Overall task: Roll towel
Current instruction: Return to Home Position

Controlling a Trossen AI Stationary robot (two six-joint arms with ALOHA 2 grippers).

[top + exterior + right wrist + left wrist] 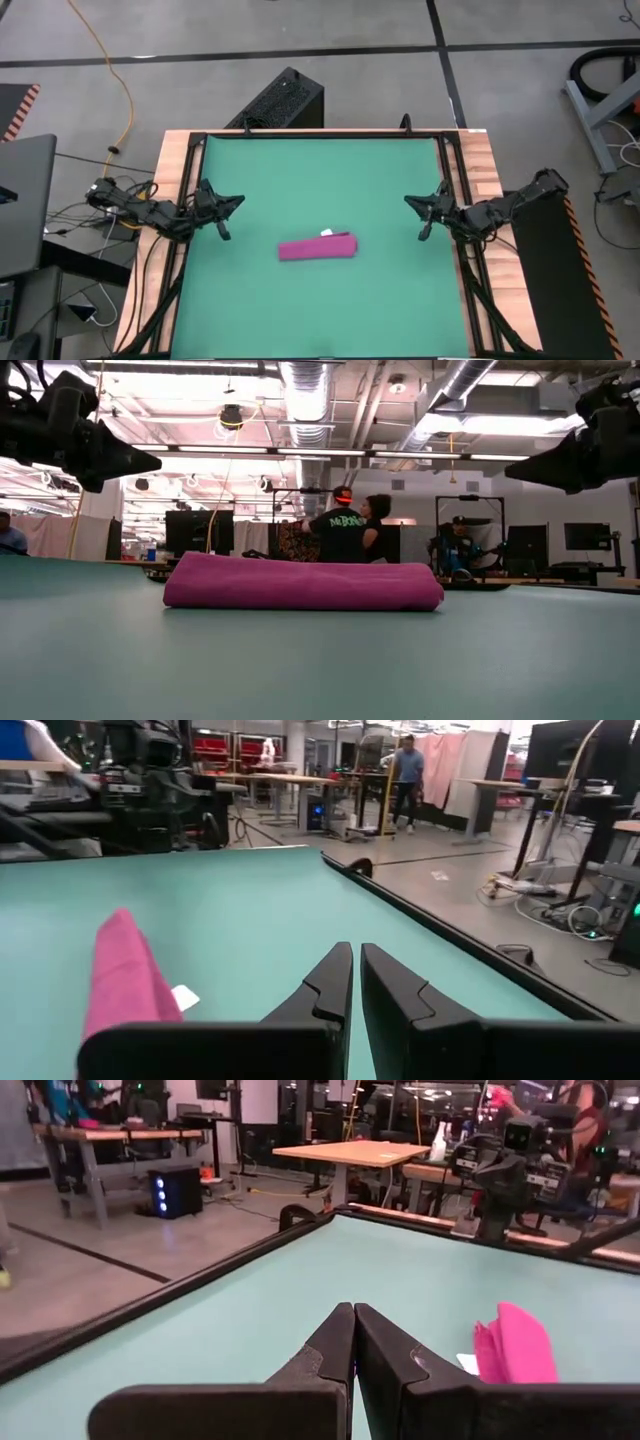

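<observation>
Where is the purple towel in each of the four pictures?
High view: the towel lies just below the picture's middle, on the green mat, between the two arms.
Low view: the towel is a long bundle across the picture's middle.
Left wrist view: the towel's end shows in the picture's lower right.
Right wrist view: the towel's end shows in the picture's lower left.
Shared landmark: the green mat under it, in all four.
</observation>
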